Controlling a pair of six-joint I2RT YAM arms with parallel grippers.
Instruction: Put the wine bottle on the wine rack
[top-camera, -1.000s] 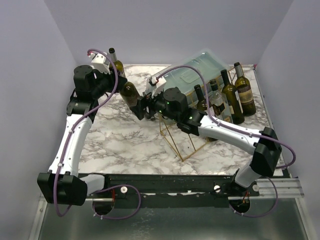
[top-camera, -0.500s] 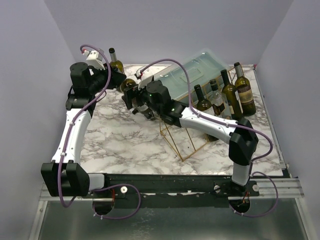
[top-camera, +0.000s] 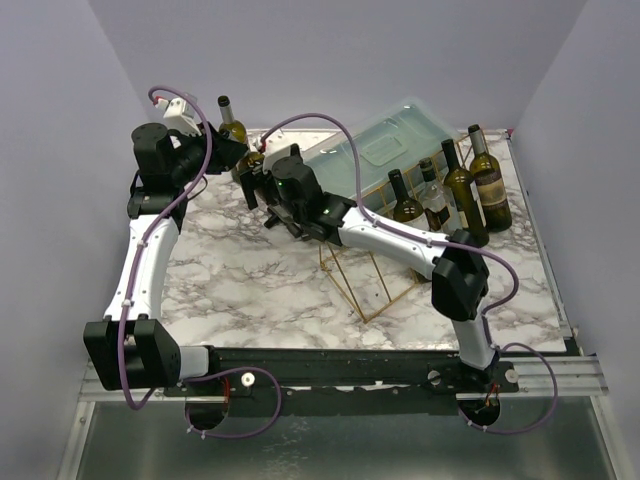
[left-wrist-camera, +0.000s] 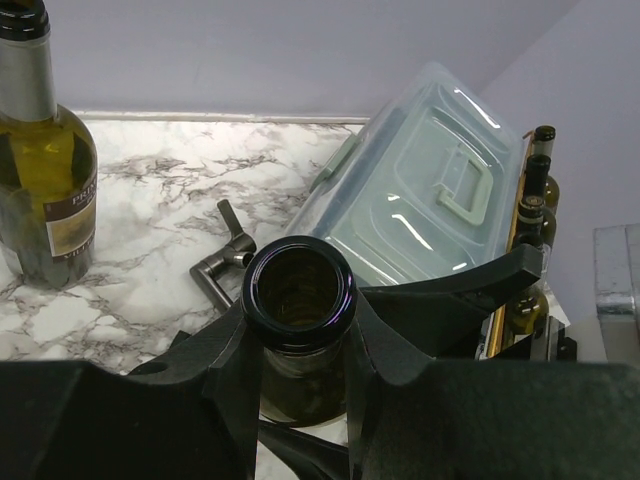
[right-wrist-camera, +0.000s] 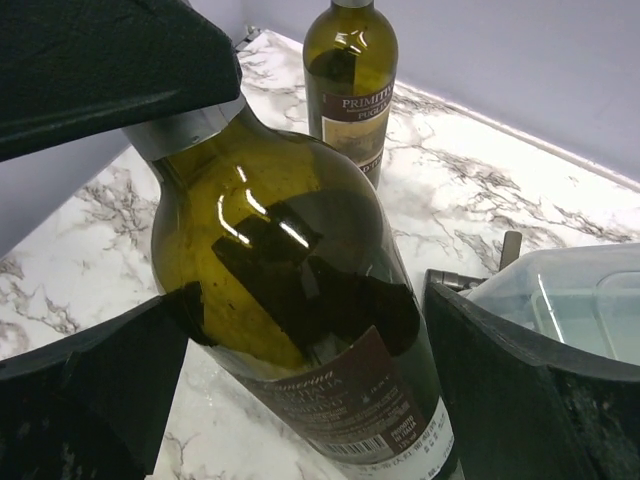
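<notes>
Find the wine bottle (right-wrist-camera: 290, 230) at the rear left of the marble bench (top-camera: 230, 280), tilted, gripped by the left arm alone and well apart from the wine rack (top-camera: 365, 285) near the bench centre. Read the left claw (left-wrist-camera: 300, 335) as closed narrow on the neck just below the open mouth, with a dark finger (left-wrist-camera: 225, 365) tight against each side. Read the right claw (right-wrist-camera: 307, 300) as spread to the full width of the body, with fingers (right-wrist-camera: 95, 390) on both sides of the glass beside the label and not yet closed on it. Expect little of the bottle in the top view: masked almost wholly by the two wrists, with only a small olive patch exposed. In the left wrist view, treat the body as hidden under the claw housing. In the right wrist view, treat the base and lower label as cut off at the frame edge, so contact with the bench cannot be determined. Note a standing bottle (right-wrist-camera: 350, 80) upright on the bench just behind, cap cropped in the right wrist view. Note a lidded plastic box (top-camera: 395, 145) tilted at the rear, a row of bottles (top-camera: 462, 195) to its right, partly overlapping one another, and a small dark angled metal part (left-wrist-camera: 222, 258) lying beside the box, of a kind impossible to determine.
</notes>
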